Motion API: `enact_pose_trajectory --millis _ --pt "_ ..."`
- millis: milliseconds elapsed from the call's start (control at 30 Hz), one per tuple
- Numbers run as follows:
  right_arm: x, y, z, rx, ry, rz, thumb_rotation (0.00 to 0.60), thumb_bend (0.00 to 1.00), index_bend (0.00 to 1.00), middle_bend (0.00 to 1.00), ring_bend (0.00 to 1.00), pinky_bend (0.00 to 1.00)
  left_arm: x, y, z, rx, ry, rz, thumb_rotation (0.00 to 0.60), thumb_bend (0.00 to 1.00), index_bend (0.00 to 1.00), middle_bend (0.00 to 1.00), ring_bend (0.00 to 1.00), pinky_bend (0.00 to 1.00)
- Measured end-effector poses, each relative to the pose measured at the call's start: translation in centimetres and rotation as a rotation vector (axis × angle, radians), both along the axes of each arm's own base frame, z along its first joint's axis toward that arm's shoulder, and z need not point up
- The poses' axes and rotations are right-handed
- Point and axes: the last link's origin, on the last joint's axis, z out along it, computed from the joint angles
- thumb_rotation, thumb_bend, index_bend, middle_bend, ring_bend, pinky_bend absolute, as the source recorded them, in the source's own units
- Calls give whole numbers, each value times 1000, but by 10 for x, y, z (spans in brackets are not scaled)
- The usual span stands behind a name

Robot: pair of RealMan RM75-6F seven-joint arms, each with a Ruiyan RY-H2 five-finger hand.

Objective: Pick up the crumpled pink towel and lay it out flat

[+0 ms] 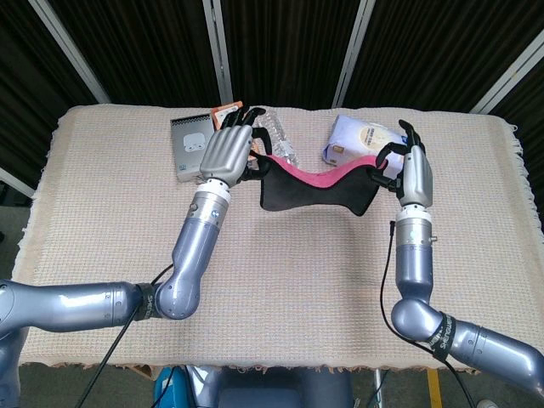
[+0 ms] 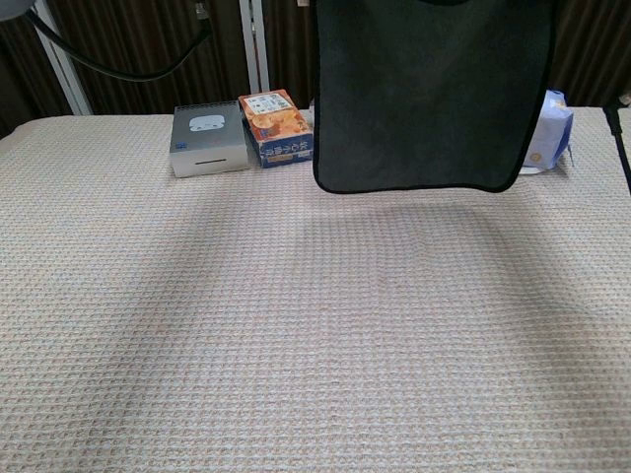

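Note:
The towel (image 1: 316, 189) hangs spread in the air between my two hands, pink on its upper side and dark on the side facing me. My left hand (image 1: 228, 153) grips its left top corner and my right hand (image 1: 411, 169) pinches its right top corner. In the chest view the towel (image 2: 426, 94) shows as a dark, nearly rectangular sheet hanging above the far middle of the table, its lower edge clear of the cloth. Neither hand shows in the chest view.
A grey box (image 1: 189, 148) and an orange carton (image 2: 277, 127) stand at the back left. A clear bottle (image 1: 280, 140) lies behind the towel. A wipes pack (image 1: 364, 141) sits at the back right. The beige woven cloth (image 2: 296, 335) covers the table.

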Motion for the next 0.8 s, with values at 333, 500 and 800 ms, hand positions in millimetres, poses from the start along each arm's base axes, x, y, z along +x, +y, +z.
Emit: enact_pose_trajectory --millis 333,500,800 --pt "-4 -27 5 -37 30 -20 600 683 722 110 0 0 9 23 -11 63 -37 -3 600 657 791 96 0 25" --pt "-12 -25 0 -23 50 -25 600 684 722 110 0 0 13 21 -22 58 -49 -40 600 656 791 95 0 25" --pt "-34 20 -30 81 112 5 600 684 722 110 0 0 -13 -18 -43 -47 -48 -67 600 656 791 95 0 25"
